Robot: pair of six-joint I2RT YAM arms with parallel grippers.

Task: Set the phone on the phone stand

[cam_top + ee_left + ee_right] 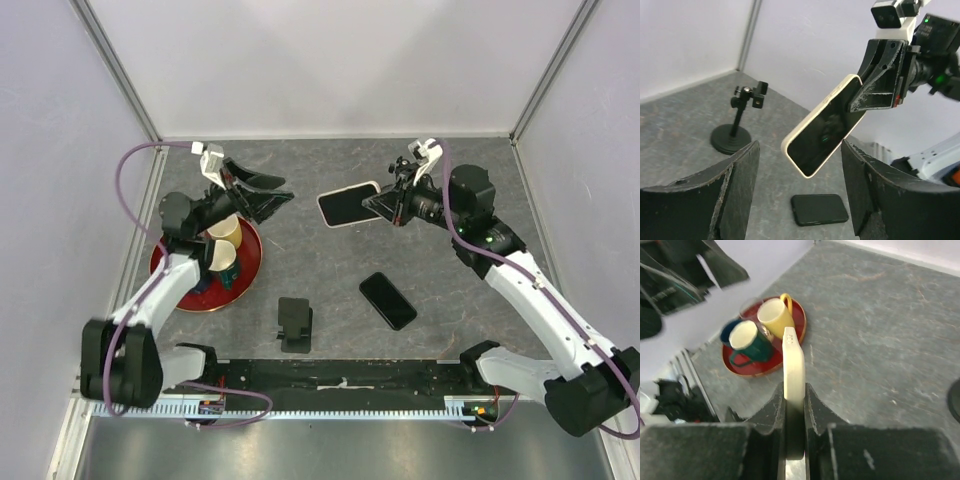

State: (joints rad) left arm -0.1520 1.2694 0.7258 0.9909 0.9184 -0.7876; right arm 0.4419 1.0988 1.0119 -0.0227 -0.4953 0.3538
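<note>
Status: grasp done, placement not done. The phone (348, 205), cream-cased with a dark screen, is off the counter (330, 260) and held in the air toward the far side of the workspace. The right fingers (772, 410) are clamped on its two faces at one end. The right wrist view shows it edge-on, squeezed between them, with most of its length sticking out past the tips. The left fingers (740, 185) are spread wide and hold nothing. They face the phone from the left, near it but apart from it, which could be readiness for a handover or just standby; I cannot tell which. The phone stand (295, 323) is upright on the counter at the far right, almost under the right gripper and close to the held phone, and its clamp head carries nothing. A second, black phone (388, 300) lies flat on the counter nearer the arm bases than the stand, not touched by either arm. I take the held phone as the task item, not the black one. A red tray (165, 275) with mugs (774, 315) sits on the left and is not involved. Remaining, by my reading: carry the phone down to the stand, turn it to suit the cradle, seat it and let go. Rough estimate is under halfway, since the alignment and release are the harder part.
</note>
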